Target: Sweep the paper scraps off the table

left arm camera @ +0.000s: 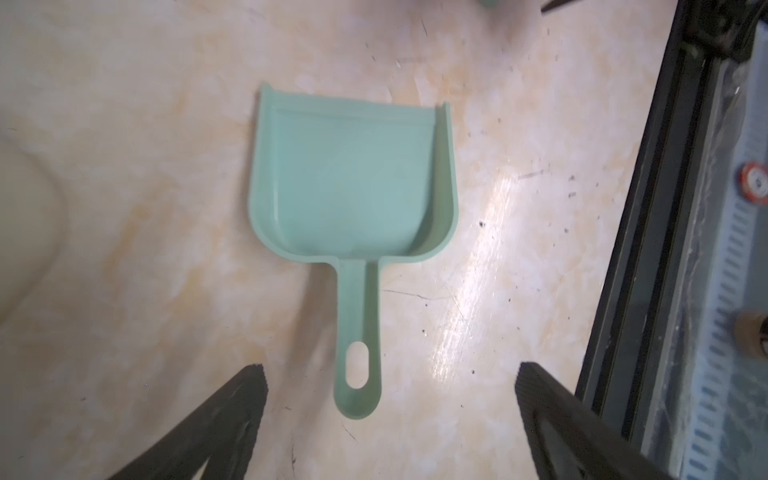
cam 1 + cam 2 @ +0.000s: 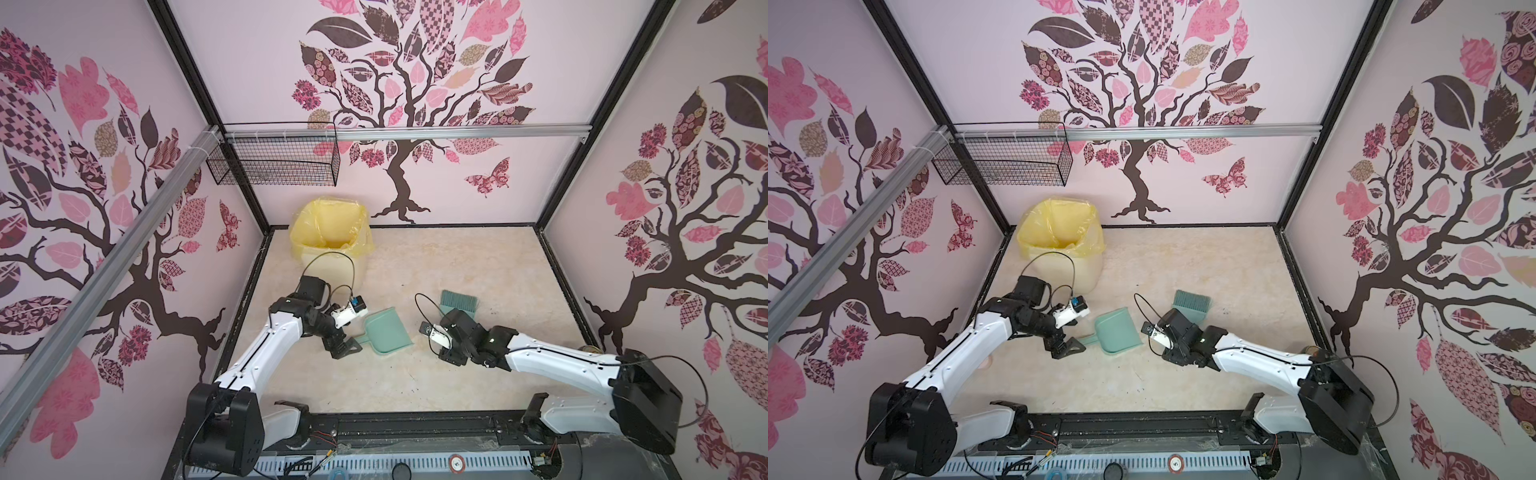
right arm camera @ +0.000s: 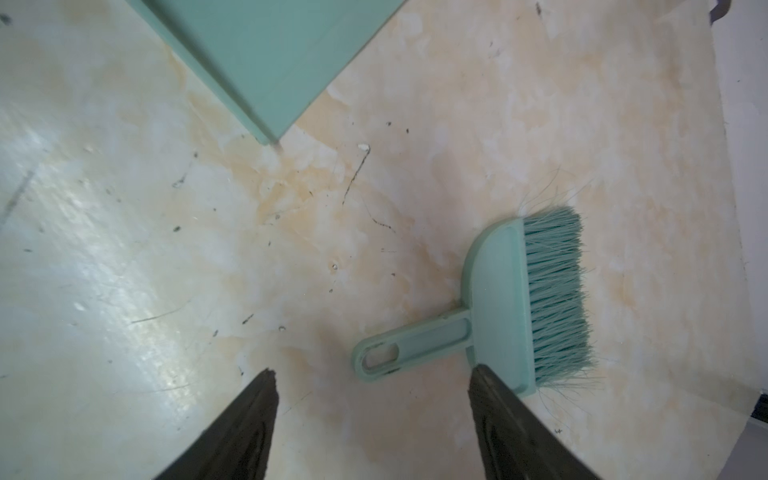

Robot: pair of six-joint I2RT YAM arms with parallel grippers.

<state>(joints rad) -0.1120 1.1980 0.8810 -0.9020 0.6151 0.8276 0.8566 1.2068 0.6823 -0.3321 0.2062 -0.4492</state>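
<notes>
In both top views the table (image 2: 478, 266) fills the lower middle of the frame, with black rails around it. The teal dustpan (image 2: 386, 330) lies flat on it near the centre, and its handle points to the lower left. The left gripper (image 1: 390, 368) hovers at this handle. In the left wrist view its two dark fingers (image 1: 232, 415) stand wide apart, one on each side of the handle end. They do not touch it and hold nothing. The teal brush (image 2: 459, 301) lies on the table just to the right of the dustpan and a little higher in the frame; the two are apart. Most of the brush is hidden under the right arm, and only the bristles and part of the head show there. In the right wrist view the right gripper (image 3: 372, 370) is also spread open and empty. The brush handle lies between its fingertips but is not pinched, and one finger covers a corner of the brush head. A bin with a yellow bag (image 2: 328, 232) stands at the upper left corner of the table. Where the paper scraps are I cannot tell – the table surface shows only small dark specks.
</notes>
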